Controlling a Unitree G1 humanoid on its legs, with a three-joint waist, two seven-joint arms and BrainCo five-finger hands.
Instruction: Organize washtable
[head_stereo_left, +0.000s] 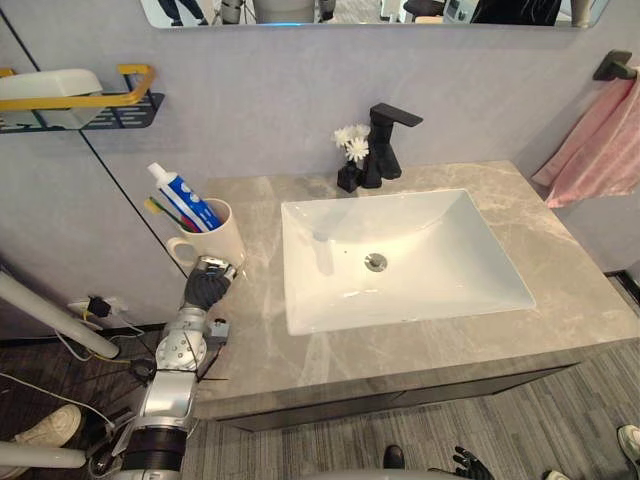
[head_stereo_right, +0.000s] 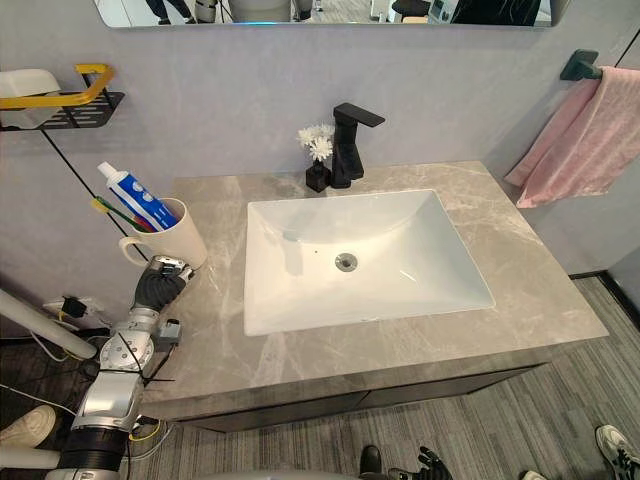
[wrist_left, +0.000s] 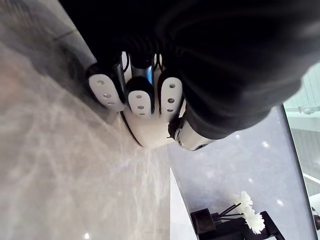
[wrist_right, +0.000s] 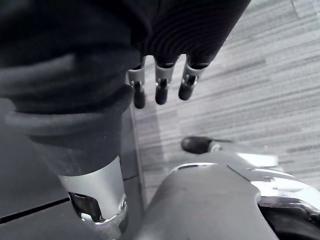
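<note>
Mug (head_stereo_left: 218, 238) upright, toothpaste tube (head_stereo_left: 186, 199) inside slanting cap-up leftward, left robot hand (head_stereo_left: 208, 288) curled shut beside mug.

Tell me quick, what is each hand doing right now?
Left hand: closed beside the cream mug.
Right hand: open, fingers relaxed, holding nothing.

Pose: left arm (head_stereo_left: 172, 380) rises from lower left, forearm steep, wrist at front-left edge of surface (head_stereo_left: 560, 285). left hand (head_stereo_left: 207, 287) raised, fingers (wrist_left: 141, 97) curled in row, thumb (wrist_left: 192, 139) opposite, nothing pinched between. right hand (head_stereo_left: 468, 463) hangs low, below surface's front edge, its fingers (wrist_right: 161, 89) relaxed, holding nothing.
</note>
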